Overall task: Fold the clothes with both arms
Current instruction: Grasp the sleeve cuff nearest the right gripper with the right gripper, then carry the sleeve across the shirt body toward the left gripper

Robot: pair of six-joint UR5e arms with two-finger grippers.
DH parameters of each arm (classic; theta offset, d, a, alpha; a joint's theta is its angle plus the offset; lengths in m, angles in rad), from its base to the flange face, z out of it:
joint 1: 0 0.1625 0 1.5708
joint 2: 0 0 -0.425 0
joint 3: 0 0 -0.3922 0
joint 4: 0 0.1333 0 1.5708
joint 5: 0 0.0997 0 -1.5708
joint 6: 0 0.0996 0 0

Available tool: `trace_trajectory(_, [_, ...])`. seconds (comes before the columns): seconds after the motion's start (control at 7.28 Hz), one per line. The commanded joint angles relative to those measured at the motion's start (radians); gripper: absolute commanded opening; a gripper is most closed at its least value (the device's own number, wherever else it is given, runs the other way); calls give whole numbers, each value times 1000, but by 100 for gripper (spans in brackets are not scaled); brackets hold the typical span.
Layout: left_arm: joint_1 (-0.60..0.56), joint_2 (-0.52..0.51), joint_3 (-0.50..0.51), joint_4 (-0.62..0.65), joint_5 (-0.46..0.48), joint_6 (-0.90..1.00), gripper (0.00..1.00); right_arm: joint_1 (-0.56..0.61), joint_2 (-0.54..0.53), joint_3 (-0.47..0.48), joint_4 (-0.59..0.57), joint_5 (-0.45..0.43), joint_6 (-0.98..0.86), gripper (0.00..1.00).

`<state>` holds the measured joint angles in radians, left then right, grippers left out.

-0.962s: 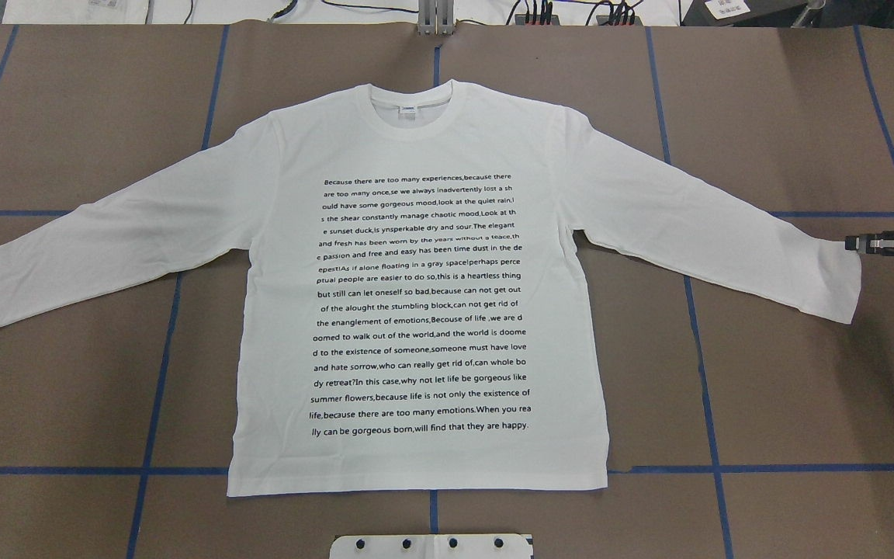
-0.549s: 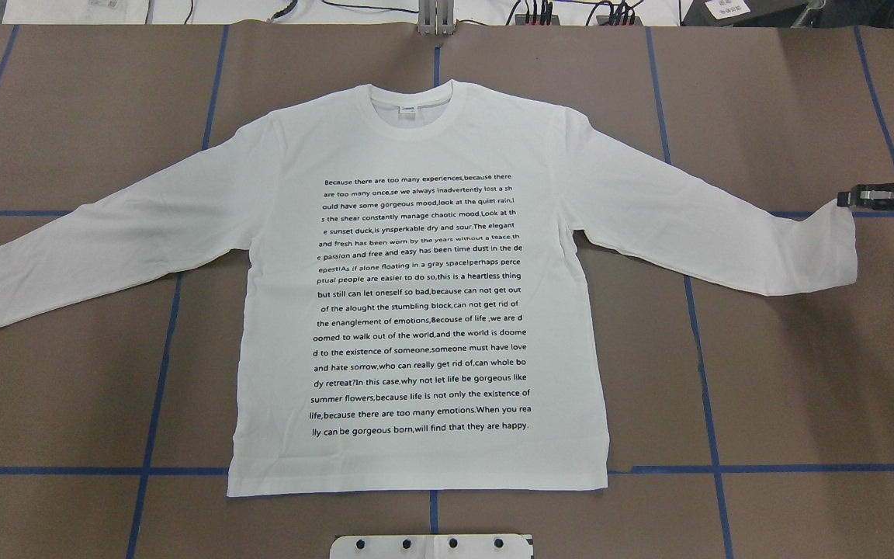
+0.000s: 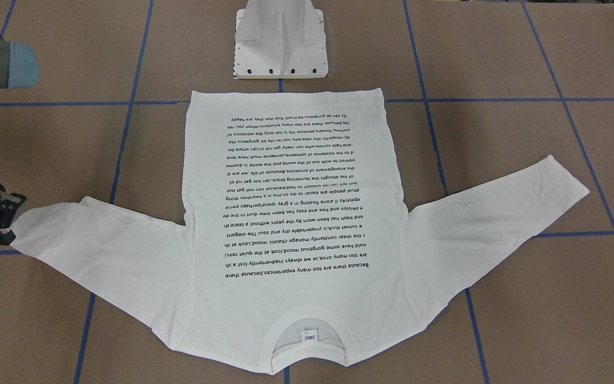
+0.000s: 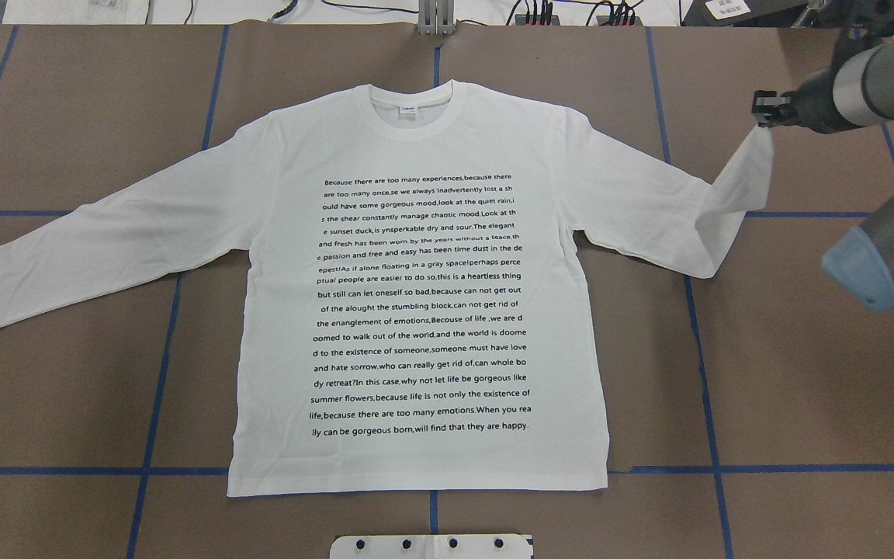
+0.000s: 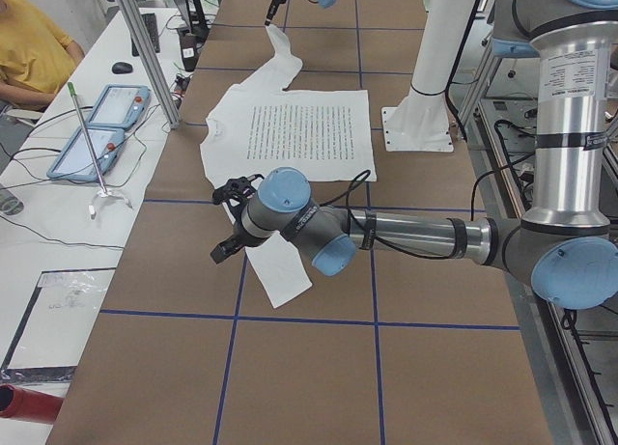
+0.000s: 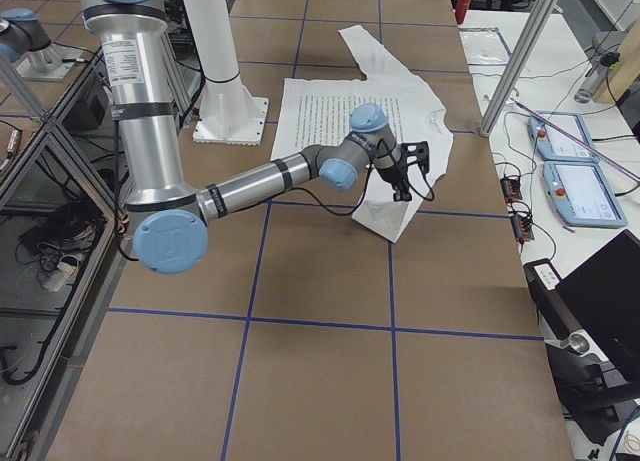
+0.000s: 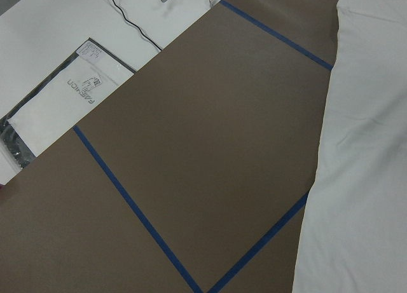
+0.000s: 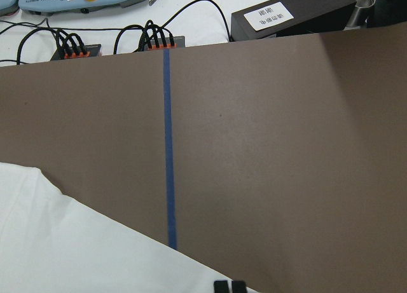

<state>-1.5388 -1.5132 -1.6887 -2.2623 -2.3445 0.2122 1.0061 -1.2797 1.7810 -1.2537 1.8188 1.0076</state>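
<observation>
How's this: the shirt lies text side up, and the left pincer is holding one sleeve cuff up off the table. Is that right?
Wrong arm. It is the right pincer that is holding one sleeve cuff up off the table; the overhead exterior view shows that arm coming in from the right. The shirt does lie text side up.

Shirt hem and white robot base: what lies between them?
Only bare brown table cover, crossed by one blue tape line, lies between the shirt hem and the base, as the overhead exterior view shows.
</observation>
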Motion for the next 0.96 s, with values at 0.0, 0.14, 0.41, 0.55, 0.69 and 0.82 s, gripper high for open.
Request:
trace_trajectory(0.0, [0, 1, 1, -2, 1, -2, 100, -113, 257, -11, -296, -146, 110, 0])
trace_trajectory(0.14, [0, 1, 1, -2, 1, -2, 100, -141, 336, -31, -297, -195, 127, 0])
trace_trajectory(0.41, [0, 1, 1, -2, 1, -2, 100, -185, 445, -75, -181, -210, 239, 0])
trace_trajectory(0.55, [-1, 2, 1, -2, 1, -2, 100, -211, 514, -150, -124, -220, 297, 0])
trace_trajectory(0.69, [0, 8, 1, -2, 1, -4, 100, -259, 604, -237, -124, -283, 301, 0])
trace_trajectory(0.82, [-1, 13, 1, -2, 1, -2, 100, -338, 621, -253, -119, -402, 330, 0])
